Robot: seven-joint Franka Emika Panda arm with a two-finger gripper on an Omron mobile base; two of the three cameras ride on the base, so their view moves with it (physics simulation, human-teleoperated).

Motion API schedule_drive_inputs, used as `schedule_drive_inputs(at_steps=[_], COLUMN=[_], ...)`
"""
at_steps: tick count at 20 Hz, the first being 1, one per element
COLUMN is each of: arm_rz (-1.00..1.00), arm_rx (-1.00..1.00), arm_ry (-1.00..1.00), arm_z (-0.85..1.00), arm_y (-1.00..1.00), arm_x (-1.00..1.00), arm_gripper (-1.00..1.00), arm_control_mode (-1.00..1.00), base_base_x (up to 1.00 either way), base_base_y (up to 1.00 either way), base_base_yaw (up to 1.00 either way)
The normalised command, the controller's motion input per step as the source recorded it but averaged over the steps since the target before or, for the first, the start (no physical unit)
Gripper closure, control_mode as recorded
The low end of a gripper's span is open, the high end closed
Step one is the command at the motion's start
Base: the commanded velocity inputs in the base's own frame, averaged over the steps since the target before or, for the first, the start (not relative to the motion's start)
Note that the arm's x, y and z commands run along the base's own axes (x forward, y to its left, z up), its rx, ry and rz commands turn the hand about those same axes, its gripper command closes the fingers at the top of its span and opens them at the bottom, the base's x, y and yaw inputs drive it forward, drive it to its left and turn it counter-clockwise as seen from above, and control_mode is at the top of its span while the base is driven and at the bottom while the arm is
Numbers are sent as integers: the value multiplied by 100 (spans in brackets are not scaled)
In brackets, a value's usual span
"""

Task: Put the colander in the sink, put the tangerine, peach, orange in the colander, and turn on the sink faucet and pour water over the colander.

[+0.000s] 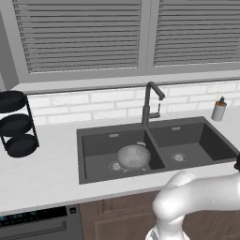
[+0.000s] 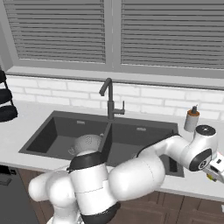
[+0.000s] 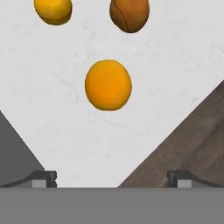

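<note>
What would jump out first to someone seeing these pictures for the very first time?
Probably the three bright fruits on the white counter in the hand view: a round orange one in the middle, a yellower one and a brownish one beyond it, with the open gripper above them. Next, the dark double sink under the shuttered window, with the silver colander in its left basin beside the tall faucet.

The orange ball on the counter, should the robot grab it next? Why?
Probably yes: lower the open gripper onto the round orange fruit straight ahead of it. The colander already sits in the sink, with no fruit visible inside, and all three fruits lie on the counter.
</note>
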Motion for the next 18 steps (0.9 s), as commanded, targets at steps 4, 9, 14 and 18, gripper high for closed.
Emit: schedule_drive_inputs(at_steps=[4,9,14,18], arm_rz=[0,0,0,0], arm_rx=[1,0,0,0], arm_ry=[0,0,0,0], arm_z=[-26,-38,-45,-44], arm_y=[-38,-31,-34,-26], arm_x=[44,37,29,18], arm_gripper=[-100,-100,-100,-100], arm_control_mode=[-100,-100,-100,-100], base_base_x=[0,0,0,0], base_base_y=[0,0,0,0], base_base_yaw=[0,0,0,0])
